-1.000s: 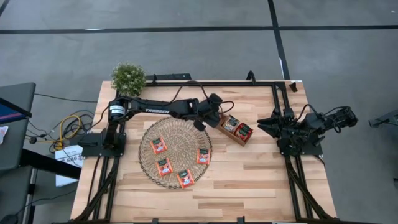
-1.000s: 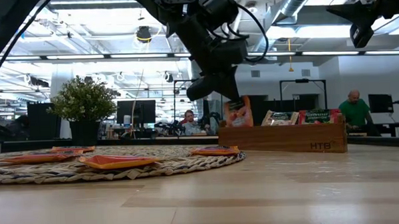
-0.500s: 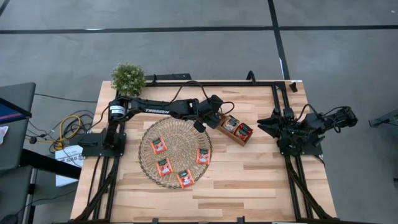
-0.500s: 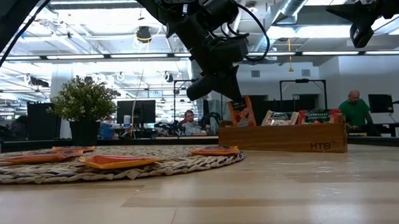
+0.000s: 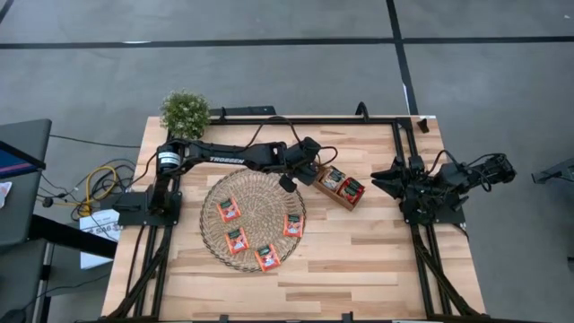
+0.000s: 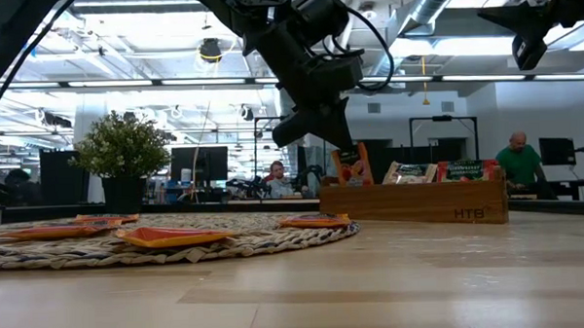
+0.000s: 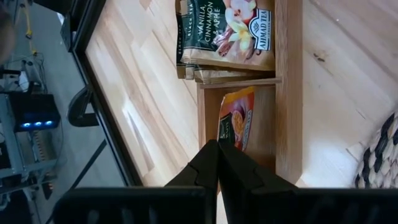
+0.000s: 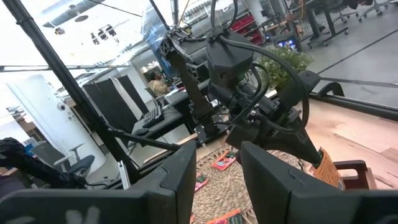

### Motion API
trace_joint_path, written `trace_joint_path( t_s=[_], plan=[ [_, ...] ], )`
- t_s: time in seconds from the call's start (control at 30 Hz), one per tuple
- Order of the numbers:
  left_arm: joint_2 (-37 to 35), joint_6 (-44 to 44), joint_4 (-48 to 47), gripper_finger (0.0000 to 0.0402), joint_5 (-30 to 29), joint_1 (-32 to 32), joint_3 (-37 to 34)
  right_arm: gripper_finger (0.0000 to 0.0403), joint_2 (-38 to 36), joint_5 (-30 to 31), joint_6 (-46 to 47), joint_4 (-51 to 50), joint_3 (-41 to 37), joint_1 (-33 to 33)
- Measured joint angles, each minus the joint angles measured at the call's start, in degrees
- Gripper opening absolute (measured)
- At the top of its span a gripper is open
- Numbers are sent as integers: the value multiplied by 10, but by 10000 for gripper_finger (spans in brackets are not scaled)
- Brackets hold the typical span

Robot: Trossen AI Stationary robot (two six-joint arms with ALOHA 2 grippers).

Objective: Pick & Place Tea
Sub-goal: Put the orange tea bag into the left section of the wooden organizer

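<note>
- One red-orange square tea sachet point(image 7: 235, 119) hangs upright, pinched in the left claw point(image 7: 217, 151), directly over the brown wooden compartment tray's point(image 7: 288, 93) end slot.
- Right claw point(image 8: 217, 163), half-open and empty, waits well apart.

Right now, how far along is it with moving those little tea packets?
Partly done. The wooden tray already holds several sachets. The left gripper, shut on an orange sachet, has it in the tray's end compartment. Four more red-orange sachets wait on the wicker mat, if the tray is where they go. The right gripper waits off to the table's right side, jaws apart and empty.
</note>
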Motion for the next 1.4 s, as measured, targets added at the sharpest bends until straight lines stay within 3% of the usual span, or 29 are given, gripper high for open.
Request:
trace_joint_path(
  t_s=[0.5, 0.83, 0.97, 1.1, 1.17, 1.23, 1.4],
  plan=[
    [0, -7, 0, 3, 46, 7, 0, 118, 0, 0, 0, 0, 0, 0],
    [0, -7, 0, 72, 45, 20, 0, 118, 0, 0, 0, 0, 0, 0],
    [-1, -13, 12, 99, -10, 17, 0, 118, 0, -1, 0, 0, 0, 0],
    [-15, -114, -4, 111, -122, 9, 0, 118, 0, -1, 0, 0, 0, 0],
    [-31, -184, -56, 112, -130, 7, 0, 118, 0, -1, 0, 1, 0, 0],
    [-53, -265, -127, 112, -91, 7, 0, 118, 0, -1, 0, 2, 0, 0],
    [-107, -405, -297, 112, 76, 17, 0, 118, 0, -1, 0, 4, 0, 0]
  ],
)
